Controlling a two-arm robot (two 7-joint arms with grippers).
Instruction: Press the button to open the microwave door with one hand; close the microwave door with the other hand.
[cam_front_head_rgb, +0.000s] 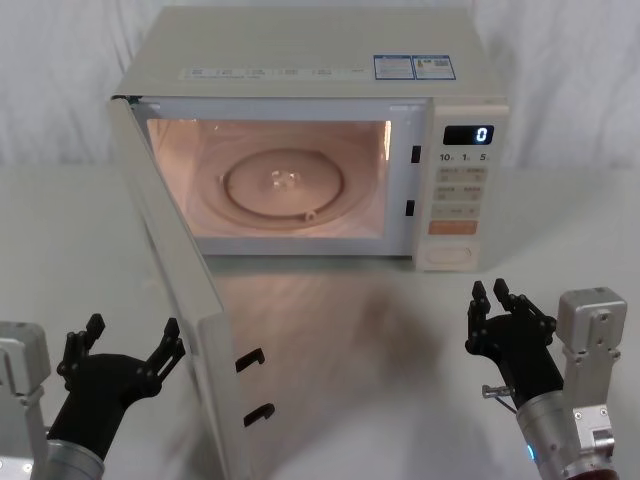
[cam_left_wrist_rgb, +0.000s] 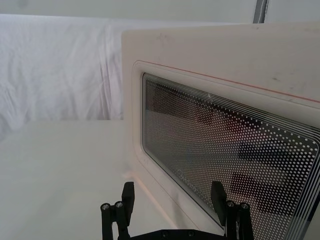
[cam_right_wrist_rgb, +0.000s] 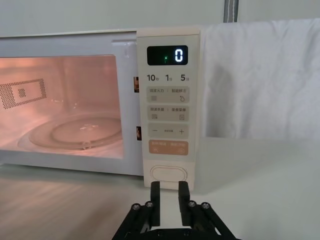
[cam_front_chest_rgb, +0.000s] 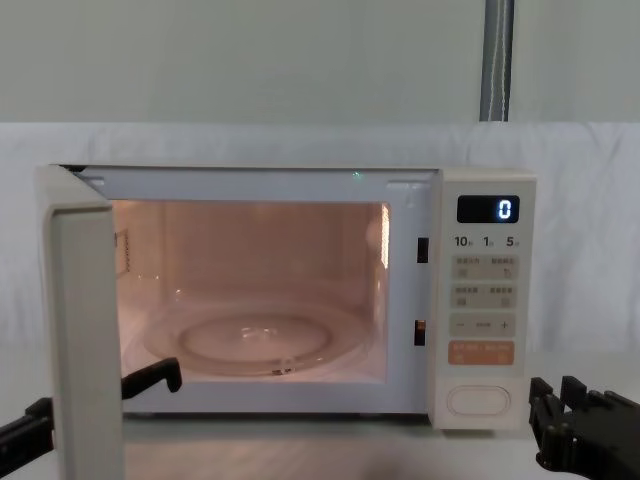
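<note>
The microwave (cam_front_head_rgb: 320, 90) sits toward the far edge of the table (cam_front_head_rgb: 380, 330), its cavity lit and the glass turntable (cam_front_head_rgb: 283, 186) bare inside; the microwave door (cam_front_head_rgb: 175, 300) stands swung wide on its left hinge, reaching out toward the near edge with its two latch hooks (cam_front_head_rgb: 252, 385) showing on its free edge. So the opening half of the task looks done, and the closing half remains.

The button (cam_right_wrist_rgb: 169, 173) sits at the foot of the control panel (cam_front_head_rgb: 460, 190), at the microwave's front right corner; the right claw (cam_front_head_rgb: 497, 305) hovers near the table's near right corner, facing the button yet clear of it, fingers drawn close with a narrow gap between them, holding nothing; that narrowed tip suits prodding a key.

The left claw (cam_front_head_rgb: 130, 340) waits near the near left corner, just beside the door's outer face, spread open and empty; its wrist view looks straight onto the dotted window (cam_left_wrist_rgb: 225, 145), so it seems placed to push the panel shut from behind.
</note>
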